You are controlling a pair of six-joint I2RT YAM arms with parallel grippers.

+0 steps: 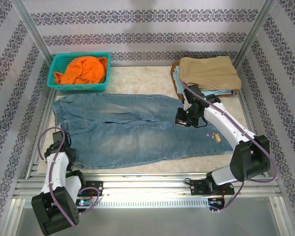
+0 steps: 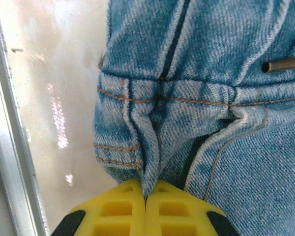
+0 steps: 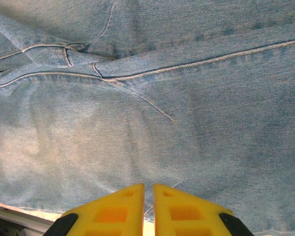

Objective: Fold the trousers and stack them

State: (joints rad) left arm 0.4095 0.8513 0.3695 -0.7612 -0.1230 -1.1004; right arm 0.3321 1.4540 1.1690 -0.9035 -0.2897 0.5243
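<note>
Two pincers on the trousers [image 1: 137,132] | faded light-blue denim, flat, paler patches | my left pincer [image 2: 145,194] clamps waistband fold | my right pincer [image 3: 148,189] nearly together, grip unclear

Right gripper [image 3: 148,187], yellow fingers nearly together with a slim gap between, above the middle of the trousers [image 3: 187,98]; stitched seams [image 3: 211,59] cross the faded denim.

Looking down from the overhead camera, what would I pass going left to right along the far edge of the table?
Teal basket holding an orange garment → bare tabletop → tan trousers folded on top of a small pile of clothes.
</note>
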